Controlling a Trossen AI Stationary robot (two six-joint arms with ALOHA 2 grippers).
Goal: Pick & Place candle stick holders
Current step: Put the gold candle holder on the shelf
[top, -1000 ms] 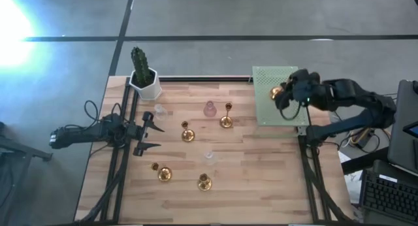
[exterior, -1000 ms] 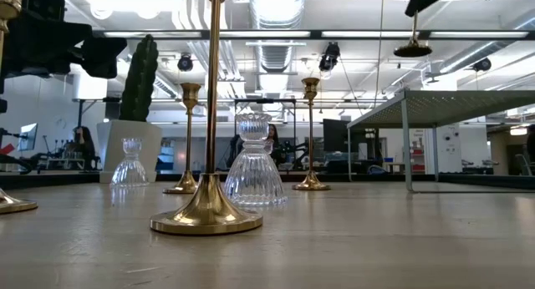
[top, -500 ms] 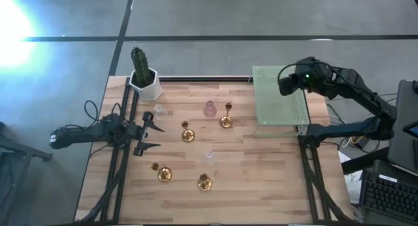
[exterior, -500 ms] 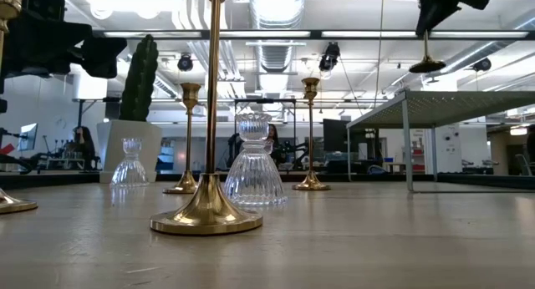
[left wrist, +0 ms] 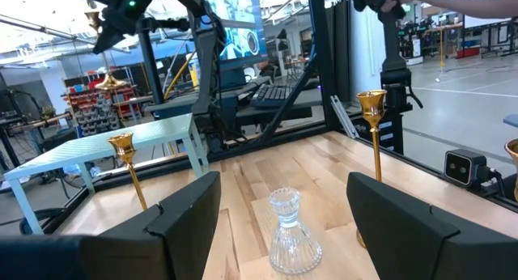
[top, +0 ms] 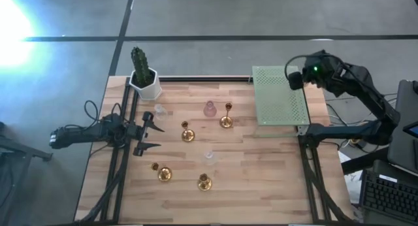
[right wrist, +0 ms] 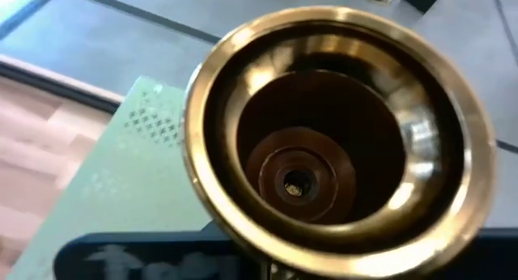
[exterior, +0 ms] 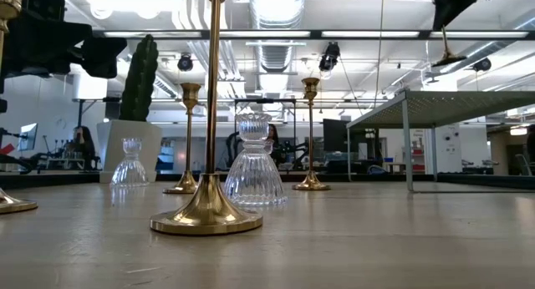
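A: Counter (top: 261,174): pale wood planks. Raised shelf (top: 279,102): mint green, perforated dots.

B: Candle stick holders (top: 187,134): shiny gold; one pinkish glass (top: 209,109), two clear, ribbed (exterior: 254,164). Cactus (top: 138,59) green, pot (top: 149,84) white.

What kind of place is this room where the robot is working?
Probably a robotics lab or workshop. The low view shows an open industrial ceiling with exposed ducts and workbenches behind the wooden table. The left wrist view shows a computer monitor and keyboard beside it.
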